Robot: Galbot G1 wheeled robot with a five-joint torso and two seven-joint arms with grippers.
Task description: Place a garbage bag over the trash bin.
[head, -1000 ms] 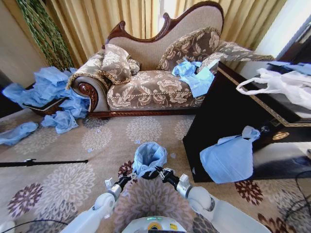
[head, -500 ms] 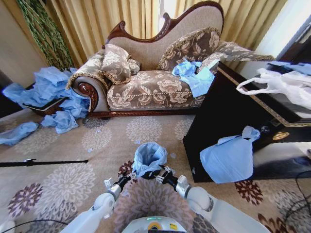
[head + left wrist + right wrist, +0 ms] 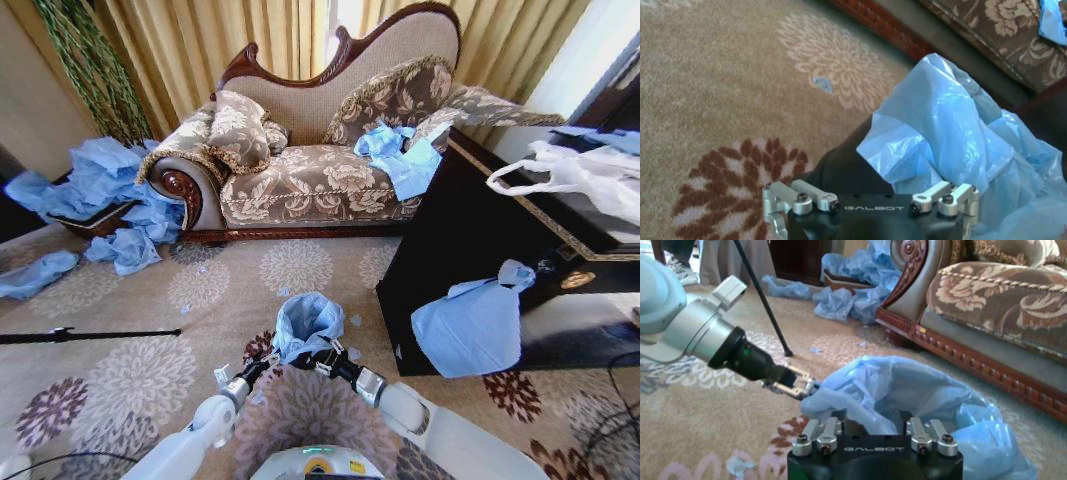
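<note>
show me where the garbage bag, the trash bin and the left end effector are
garbage bag [image 3: 306, 322], head view, crumpled top.
trash bin [image 3: 840, 167], left wrist view, bare black side wall.
left end effector [image 3: 804, 388], right wrist view, fingertips at the bag's edge.

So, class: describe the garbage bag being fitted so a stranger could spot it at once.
Start at the sofa, then come down the carpet toward the robot. The garbage bag sits there, open-mouthed, over the black bin; the other blue bags lie crumpled or knotted.

Garbage bag [image 3: 304, 322]: thin crinkly translucent plastic; carpet [image 3: 150, 350] matt woven.
</note>
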